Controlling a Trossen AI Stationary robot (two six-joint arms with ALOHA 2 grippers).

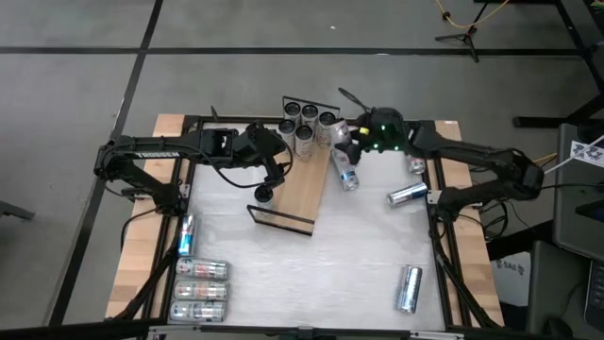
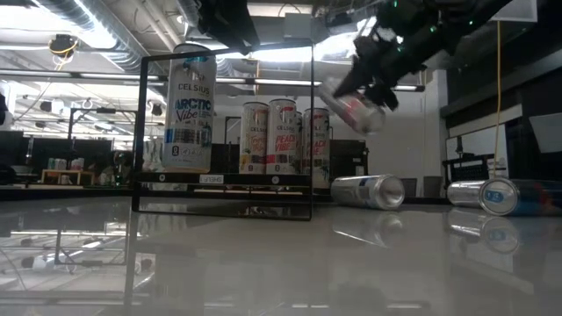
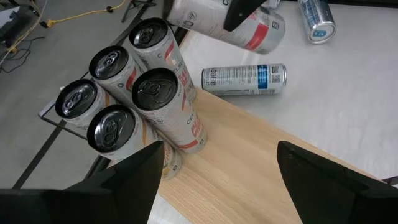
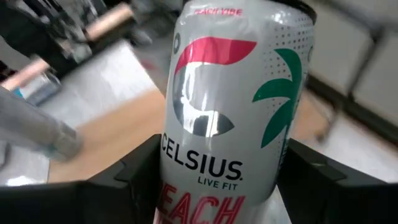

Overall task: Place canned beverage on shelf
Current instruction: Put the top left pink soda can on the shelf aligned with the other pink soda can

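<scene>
Right gripper (image 1: 346,151) clamps one white peach-label can (image 1: 342,134) mid-air above the long light-wood shelf (image 1: 304,184) at frame centre, six upright cans (image 1: 304,123) there, left gripper (image 1: 267,181) empty, fingers apart.

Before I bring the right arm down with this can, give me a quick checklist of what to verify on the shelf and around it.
1. Grip: right gripper shut on the Peach Vibe can, fingers on both sides. Ok.
2. Can attitude: it hangs tilted in the low view, not upright. Not ok.
3. Free spot: bare wood on the shelf beside the cluster of five standing cans. Ok.
4. Left gripper: open, over the shelf, holding nothing; may crowd the approach. Cannot tell.
5. Loose can lying at the shelf edge under the carried can. Not ok.
</scene>
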